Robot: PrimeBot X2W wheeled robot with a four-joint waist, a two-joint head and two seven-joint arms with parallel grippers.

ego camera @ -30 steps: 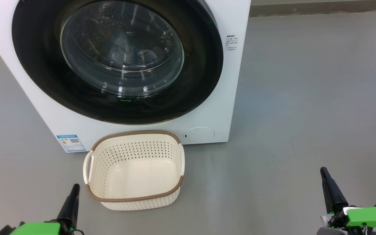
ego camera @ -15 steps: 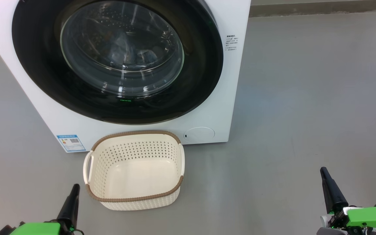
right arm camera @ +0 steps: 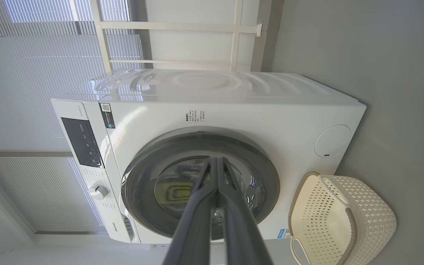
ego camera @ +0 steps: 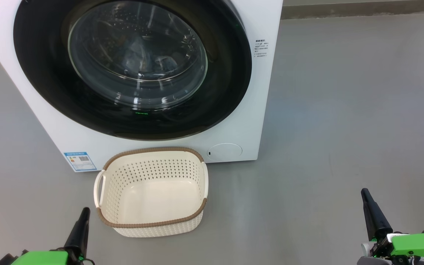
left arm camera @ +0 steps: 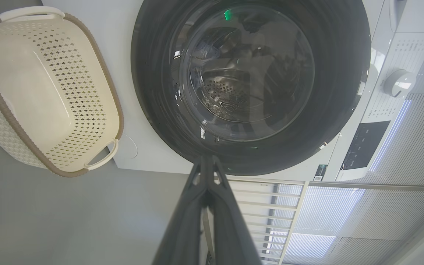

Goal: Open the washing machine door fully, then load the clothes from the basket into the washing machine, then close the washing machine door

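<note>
The washing machine (ego camera: pixel 256 121) stands white and square on the grey floor. The washing machine door (ego camera: pixel 226 73) lies flush against its front, black rim around clear glass. Bluish fabric, the clothes (ego camera: pixel 138 51), shows dimly behind the glass. The basket (ego camera: pixel 153 150) sits on the floor just in front of the machine, and its cream inside is bare. My left gripper (ego camera: pixel 85 210) is shut, low at the left beside the basket. My right gripper (ego camera: pixel 363 191) is shut, far off to the right. The left wrist view has the left gripper (left arm camera: pixel 206 159) shut below the door (left arm camera: pixel 153 92). My right gripper (right arm camera: pixel 215 159) shows shut in the right wrist view.
Open grey floor (ego camera: pixel 344 110) stretches to the right of the machine. A blue sticker (ego camera: pixel 80 161) and a round service cap (ego camera: pixel 225 151) mark the lower front. The control panel and knob (left arm camera: pixel 399 82) are on the machine's top strip. Window blinds (right arm camera: pixel 31 73) hang behind it.
</note>
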